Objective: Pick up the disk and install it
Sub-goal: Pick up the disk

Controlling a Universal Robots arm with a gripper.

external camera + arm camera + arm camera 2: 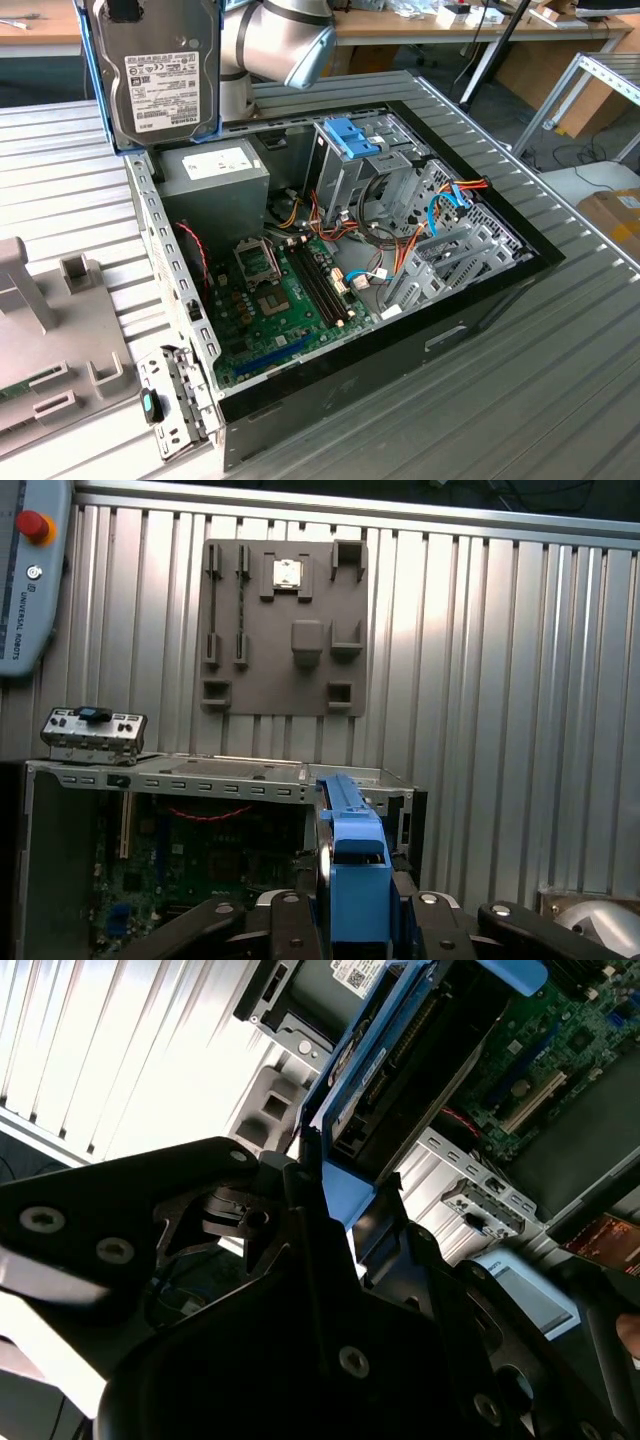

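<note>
Above the open computer case (150, 230), at the exterior view's left, the disk (165, 70) is held upright, long axis vertical; the claw (355, 935) appears clamped on its blue end; the drive cage (350, 160) lies well apart, toward that view's right.

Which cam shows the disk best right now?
Exterior view: the disk hangs upright above the open case, label face and blue rails plain. First wrist view gives its blue end tab edge-on in the claw; second wrist view, one blue rail and a dark side.
</note>
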